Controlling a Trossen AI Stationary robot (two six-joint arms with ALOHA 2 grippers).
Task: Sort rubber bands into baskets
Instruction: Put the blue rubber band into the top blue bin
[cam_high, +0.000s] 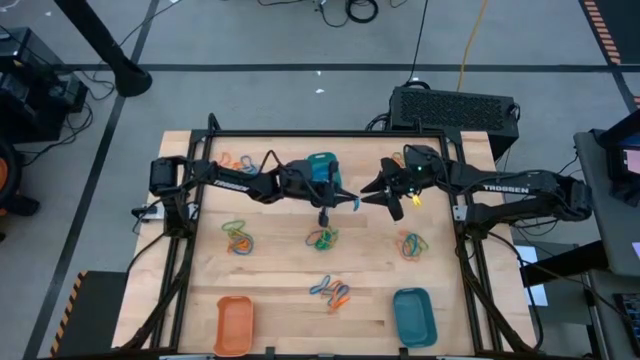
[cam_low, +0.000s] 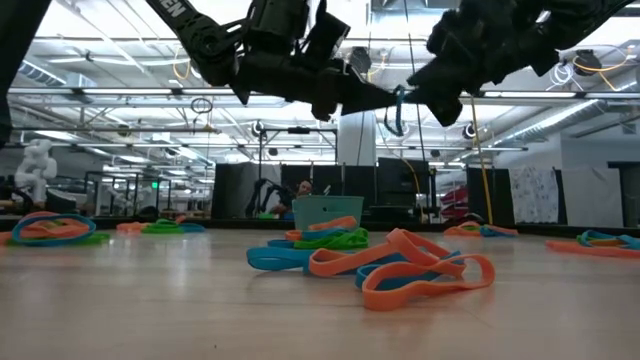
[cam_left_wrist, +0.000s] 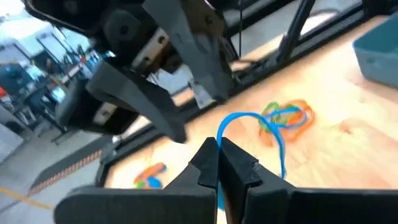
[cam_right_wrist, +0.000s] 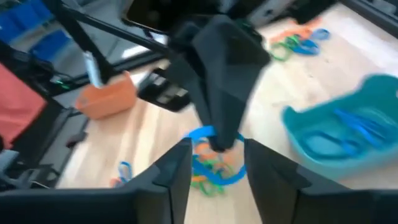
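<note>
Handover is the step: high view shows left gripper (cam_high: 352, 203) and right gripper (cam_high: 372, 190) meeting above the table (cam_high: 280, 300). Left wrist view: left gripper clamped on a blue band (cam_left_wrist: 249, 124). Right wrist view: right gripper's jaws apart. Next, probably carry the band to a teal basket (cam_high: 414, 316).

Wooden table (cam_high: 280, 285) carries baskets (cam_high: 233, 325) and rubber bands (cam_high: 238, 236).
</note>
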